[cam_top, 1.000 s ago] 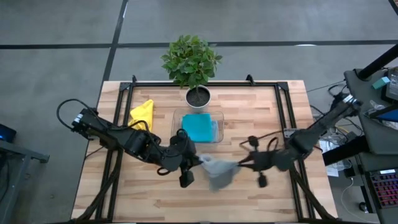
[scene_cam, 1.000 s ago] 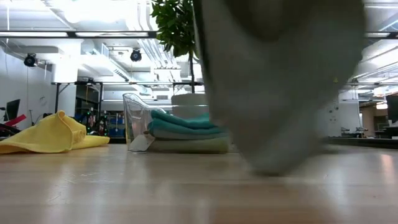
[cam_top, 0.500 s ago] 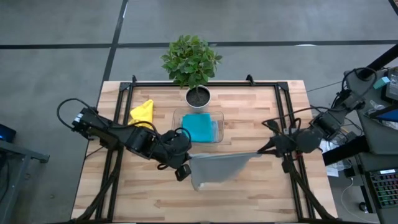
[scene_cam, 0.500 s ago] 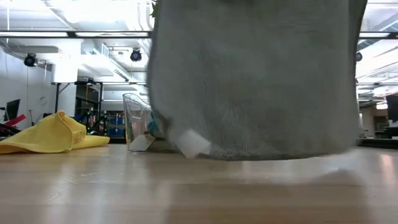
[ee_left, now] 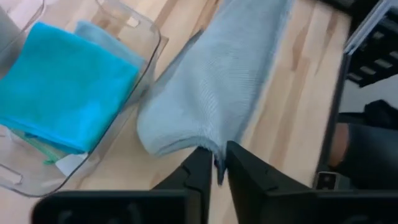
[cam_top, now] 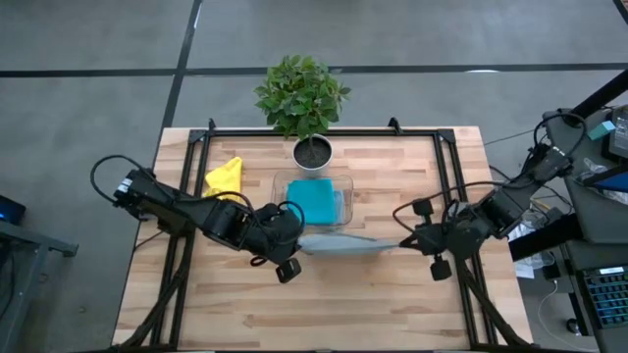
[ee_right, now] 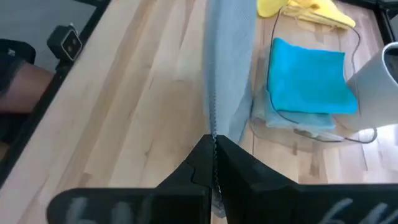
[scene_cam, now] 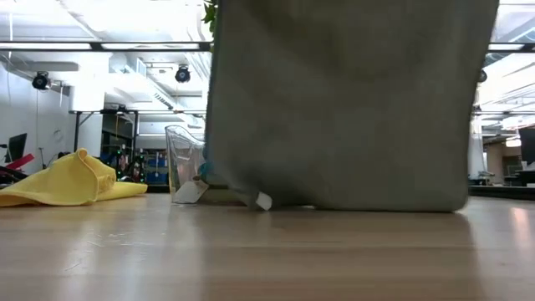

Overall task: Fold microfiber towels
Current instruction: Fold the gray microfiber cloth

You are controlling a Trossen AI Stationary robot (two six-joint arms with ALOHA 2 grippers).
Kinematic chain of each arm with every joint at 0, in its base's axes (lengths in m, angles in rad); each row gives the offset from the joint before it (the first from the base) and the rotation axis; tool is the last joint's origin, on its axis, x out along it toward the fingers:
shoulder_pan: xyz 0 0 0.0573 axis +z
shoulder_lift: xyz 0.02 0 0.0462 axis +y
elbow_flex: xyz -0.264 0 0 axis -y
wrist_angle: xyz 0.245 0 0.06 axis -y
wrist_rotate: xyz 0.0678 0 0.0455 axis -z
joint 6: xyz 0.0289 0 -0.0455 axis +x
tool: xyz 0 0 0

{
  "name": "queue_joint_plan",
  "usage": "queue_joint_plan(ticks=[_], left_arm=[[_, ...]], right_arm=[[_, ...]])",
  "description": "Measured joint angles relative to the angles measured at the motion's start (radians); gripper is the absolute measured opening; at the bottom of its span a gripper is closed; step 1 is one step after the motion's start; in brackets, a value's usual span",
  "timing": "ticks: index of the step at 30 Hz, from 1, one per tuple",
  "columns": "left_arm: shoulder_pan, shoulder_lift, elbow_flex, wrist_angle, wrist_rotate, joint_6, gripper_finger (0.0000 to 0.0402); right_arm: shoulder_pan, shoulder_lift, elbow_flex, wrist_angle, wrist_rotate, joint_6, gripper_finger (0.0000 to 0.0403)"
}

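Observation:
A grey towel [cam_top: 348, 244] hangs as a flat sheet between my two grippers; in the low view [scene_cam: 343, 100] its lower edge, with a white tag [scene_cam: 263, 201], is close to the table top. My left gripper [cam_top: 296, 242] is shut on its left upper corner, my right gripper [cam_top: 400, 244] on its right upper corner. A teal towel [cam_top: 316, 201] lies folded on top of a stack, with a light blue one [ee_left: 102, 37] under it, in a clear tray [cam_top: 343, 204]. A yellow towel [cam_top: 224, 176] lies crumpled at the far left. My left gripper pinches the grey towel's upper edge at its left corner [ee_left: 208, 144] between its two fingers [ee_left: 239, 165]. The cloth bunches in a small fold at the fingers and runs away taut toward the other arm, hanging below. My right gripper pinches the towel's upper edge at its right corner [ee_right: 214, 127] between its two fingers [ee_right: 199, 158]. The upper edge runs straight from the fingers, drawn taut, and the sheet hangs below it.
A potted plant [cam_top: 312, 152] stands behind the tray at the far middle. Black frame rails [cam_top: 446, 176] run along both table sides. The near half of the wooden table [cam_top: 343, 304] is bare.
My grippers have drawn apart, the right one toward the table's right edge and the left one a little toward the left. The grey towel, bunched between them a second ago, has spread out, swung back from the near edge, and now hangs straight down, taut along its top.

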State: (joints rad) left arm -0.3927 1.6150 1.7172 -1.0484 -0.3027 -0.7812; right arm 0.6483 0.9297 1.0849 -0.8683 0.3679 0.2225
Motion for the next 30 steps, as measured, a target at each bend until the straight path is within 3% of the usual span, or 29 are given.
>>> queue_joint_plan(ticks=[5,10,13,19,22,25,30], left_arm=[[0.001,0.0,-0.049,0.0,0.012,0.002,0.0096],[0.019,0.0,-0.142,0.072,-0.016,0.033,0.0149],[0.02,0.0,-0.238,0.268,-0.021,0.126,0.0162],[0.007,0.0,-0.524,0.994,-0.02,0.416,0.0164],[-0.002,0.022,-0.609,1.238,-0.055,0.482,0.0164],[-0.013,0.078,-0.602,1.293,-0.103,0.496,0.0164],[-0.021,0.224,-0.48,1.294,-0.122,0.535,0.0164]], right_arm=[[0.0,-0.006,-0.01,-0.008,0.013,0.016,0.0008],[-0.001,-0.023,-0.01,-0.079,0.186,0.092,0.0008],[-0.001,-0.019,-0.015,-0.123,0.208,0.163,0.0008],[-0.001,-0.017,-0.048,-0.131,0.207,0.227,0.0008],[-0.001,-0.017,-0.055,-0.131,0.204,0.246,0.0008],[-0.001,-0.017,-0.055,-0.128,0.185,0.259,0.0008],[-0.001,-0.017,-0.055,-0.117,0.181,0.286,0.0008]])
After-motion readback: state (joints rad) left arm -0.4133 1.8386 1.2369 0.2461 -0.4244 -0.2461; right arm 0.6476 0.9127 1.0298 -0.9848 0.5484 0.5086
